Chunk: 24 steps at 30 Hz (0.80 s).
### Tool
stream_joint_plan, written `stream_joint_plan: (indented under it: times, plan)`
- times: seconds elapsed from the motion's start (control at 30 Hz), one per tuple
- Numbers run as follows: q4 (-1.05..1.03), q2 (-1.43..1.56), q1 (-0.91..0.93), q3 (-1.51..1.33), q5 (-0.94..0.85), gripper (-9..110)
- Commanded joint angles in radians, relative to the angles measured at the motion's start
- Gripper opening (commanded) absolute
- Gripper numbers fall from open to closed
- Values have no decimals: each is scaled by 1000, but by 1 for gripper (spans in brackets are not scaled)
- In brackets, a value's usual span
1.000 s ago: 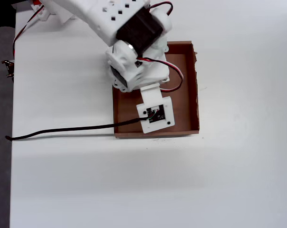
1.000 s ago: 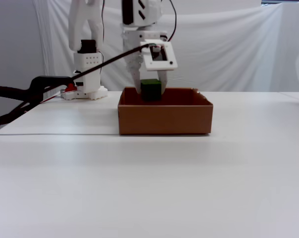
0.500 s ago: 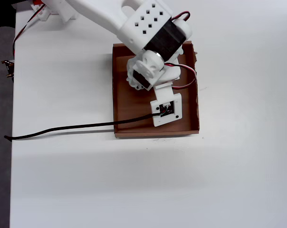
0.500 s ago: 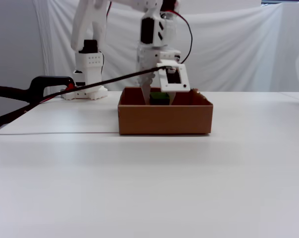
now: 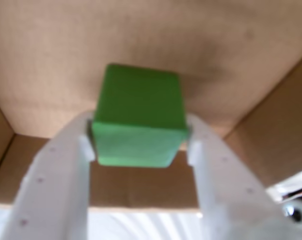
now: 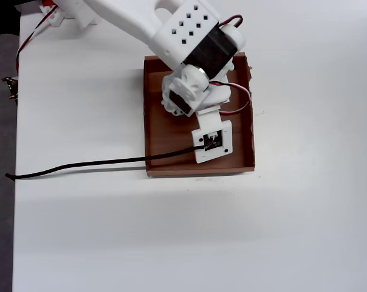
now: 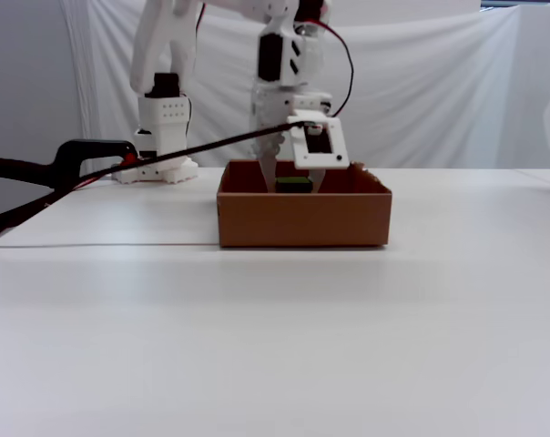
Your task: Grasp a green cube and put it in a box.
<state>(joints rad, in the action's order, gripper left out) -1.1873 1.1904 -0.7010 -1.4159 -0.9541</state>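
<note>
Green cube held over the box, pinched by the gripper.

In the wrist view the gripper (image 5: pixel 139 142) pinches the green cube (image 5: pixel 139 120), one white finger (image 5: pixel 71 150) pressed against each side of it, with the brown floor of the box (image 5: pixel 141 45) directly behind the cube. In the fixed view the cube (image 7: pixel 293 185) shows just above the box's (image 7: pixel 302 220) front wall, between the fingers and inside the box's outline. In the overhead view the arm (image 6: pixel 195 55) reaches over the box (image 6: pixel 156 121) and hides the cube; a black cable (image 6: pixel 80 165) trails away from the box across the white table (image 6: pixel 305 213).
</note>
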Motion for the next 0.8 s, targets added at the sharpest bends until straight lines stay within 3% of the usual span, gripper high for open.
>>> stream_joint_plan:
  times: [0.0, 0.2, 0.47, 0.77]
  plan:
    - [17, 135, 44, -3, -15, 22]
    - [9, 509, 221, -176, -14, 22]
    - [46, 966, 584, -667, -9, 22]
    - [107, 1476, 756, -1264, -9, 22]
